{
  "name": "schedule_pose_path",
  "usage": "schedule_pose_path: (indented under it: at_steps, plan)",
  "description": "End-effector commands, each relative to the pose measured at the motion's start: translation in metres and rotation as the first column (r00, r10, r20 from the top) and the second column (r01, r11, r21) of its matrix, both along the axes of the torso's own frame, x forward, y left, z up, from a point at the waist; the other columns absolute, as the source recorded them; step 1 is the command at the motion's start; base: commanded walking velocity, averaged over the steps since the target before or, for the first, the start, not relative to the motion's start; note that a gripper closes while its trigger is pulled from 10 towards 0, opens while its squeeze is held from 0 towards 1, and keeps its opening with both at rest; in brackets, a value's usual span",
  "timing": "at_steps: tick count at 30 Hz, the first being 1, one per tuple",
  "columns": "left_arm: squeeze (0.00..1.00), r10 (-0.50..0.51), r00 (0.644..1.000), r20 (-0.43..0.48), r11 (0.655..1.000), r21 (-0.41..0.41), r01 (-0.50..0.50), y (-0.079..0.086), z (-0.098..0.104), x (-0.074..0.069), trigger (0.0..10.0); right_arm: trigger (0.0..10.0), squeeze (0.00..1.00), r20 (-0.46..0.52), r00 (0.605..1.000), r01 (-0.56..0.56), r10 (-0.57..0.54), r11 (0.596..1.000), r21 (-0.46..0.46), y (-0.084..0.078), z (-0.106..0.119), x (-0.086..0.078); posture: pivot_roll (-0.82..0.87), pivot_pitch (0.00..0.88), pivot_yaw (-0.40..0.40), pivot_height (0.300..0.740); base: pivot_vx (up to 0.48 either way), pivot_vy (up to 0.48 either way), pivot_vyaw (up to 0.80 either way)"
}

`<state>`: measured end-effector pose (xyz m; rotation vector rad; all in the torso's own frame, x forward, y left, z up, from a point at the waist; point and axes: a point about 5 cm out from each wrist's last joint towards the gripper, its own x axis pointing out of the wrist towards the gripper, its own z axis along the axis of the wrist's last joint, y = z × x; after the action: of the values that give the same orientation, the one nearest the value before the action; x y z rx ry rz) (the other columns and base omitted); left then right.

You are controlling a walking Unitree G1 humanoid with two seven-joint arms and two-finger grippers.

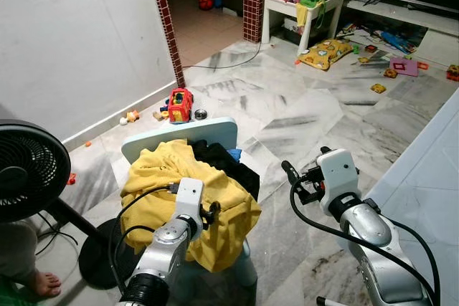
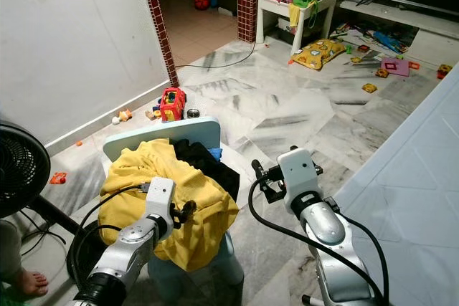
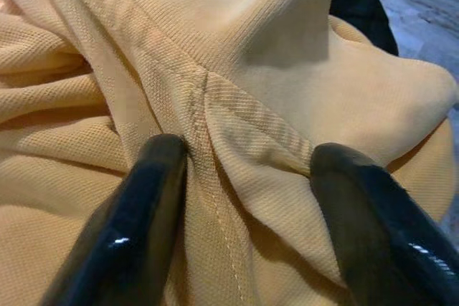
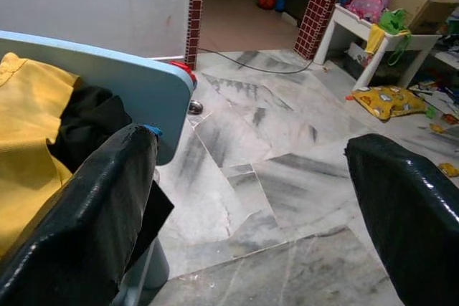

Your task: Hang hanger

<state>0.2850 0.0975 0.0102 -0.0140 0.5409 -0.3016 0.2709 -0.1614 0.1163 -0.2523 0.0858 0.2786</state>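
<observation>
Spreading away ahead of both pincers is a marble-tiled floor [image 1: 301, 120], grey-veined and glossy, with toys scattered at its far end near a small white table [image 1: 301, 16]. Off to the outer side of the left pincer stands a black pedestal fan [image 1: 29, 170], round-caged, with a person's bare foot [image 1: 44, 282] by its base.

Next in size is the pale blue plastic chair [image 1: 208, 132], smooth and round-cornered. Its backrest rises just beyond the left pincer and off to the inner side of the right pincer. Heaped over it is a yellow shirt [image 1: 165, 177] of fine piqué knit, soft and creased, with a stitched seam running between the fingers in the left wrist view. A black garment [image 1: 229, 163] lies bunched against it, on the side toward the right pincer.

The left pincer [image 3: 244, 170] is open, its glossy black fingers [image 3: 136, 227] pressed into the yellow cloth on either side of a raised fold. The right pincer [image 4: 251, 198] is open too, empty, held in the air above the floor beside the chair.

No hanger can be made out; if one is there, it is likely buried in the heap, directly under the left pincer, so that arm is the nearer. Its long axis cannot be told.
</observation>
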Motion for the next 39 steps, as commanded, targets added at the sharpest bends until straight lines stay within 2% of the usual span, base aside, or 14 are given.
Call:
schedule_pose_path:
  at_steps: [1, 5, 9, 14, 22, 28, 38, 39]
  plan:
    - [0.0, -0.003, 1.0, 0.008, 1.0, 0.011, 0.003, 0.001, 0.001, 0.002, 0.0, 10.0, 0.0, 0.012, 1.0, -0.002, 0.002, 1.0, 0.003, 0.002, 0.002, 0.002, -0.25, 0.0, 0.064, 0.74, 0.0, 0.0, 0.0]
    - [0.0, 0.007, 1.0, 0.019, 1.0, 0.013, -0.008, 0.003, 0.001, 0.004, 0.0, 10.0, 0.0, -0.001, 0.999, -0.052, 0.052, 0.998, 0.025, 0.006, 0.002, 0.001, -0.24, 0.0, 0.059, 0.74, 0.0, 0.0, 0.0]
    - [0.0, 0.018, 0.999, 0.033, 1.0, 0.011, -0.018, 0.004, 0.003, 0.005, 0.0, 10.0, 0.0, -0.036, 0.985, -0.168, 0.17, 0.985, 0.043, 0.014, 0.001, -0.002, -0.24, 0.0, 0.057, 0.74, 0.0, 0.0, 0.0]
    - [0.0, 0.025, 0.999, 0.045, 1.0, 0.007, -0.025, 0.003, 0.004, 0.005, 0.0, 10.0, 0.0, -0.136, 0.929, -0.337, 0.345, 0.938, 0.076, 0.023, -0.01, -0.016, -0.24, 0.0, 0.055, 0.74, 0.0, 0.0, 0.0]
    - [0.0, 0.035, 0.998, 0.059, 0.999, -0.002, -0.035, 0.001, 0.006, 0.007, 0.0, 10.0, 0.0, -0.173, 0.903, -0.391, 0.394, 0.919, 0.053, 0.025, -0.016, -0.022, -0.25, 0.0, 0.059, 0.74, 0.0, 0.0, 0.0]
    - [0.0, 0.079, 0.994, 0.074, 0.997, -0.032, -0.077, 0.004, 0.011, 0.004, 0.0, 10.0, 0.0, -0.178, 0.905, -0.384, 0.386, 0.922, 0.051, 0.024, -0.016, -0.022, -0.25, 0.0, 0.061, 0.74, 0.0, 0.0, 0.0]
    - [0.0, 0.135, 0.986, 0.101, 0.99, -0.063, -0.129, 0.018, 0.024, -0.011, 0.0, 10.0, 0.0, -0.191, 0.898, -0.4, 0.397, 0.916, 0.028, 0.025, -0.021, -0.022, -0.24, 0.0, 0.053, 0.74, 0.0, 0.0, 0.0]
    - [0.0, 0.139, 0.985, 0.099, 0.989, -0.057, -0.134, 0.02, 0.026, -0.016, 0.0, 10.0, 0.0, -0.192, 0.896, -0.403, 0.4, 0.915, 0.026, 0.026, -0.022, -0.022, -0.23, 0.0, 0.053, 0.74, 0.0, 0.0, 0.0]
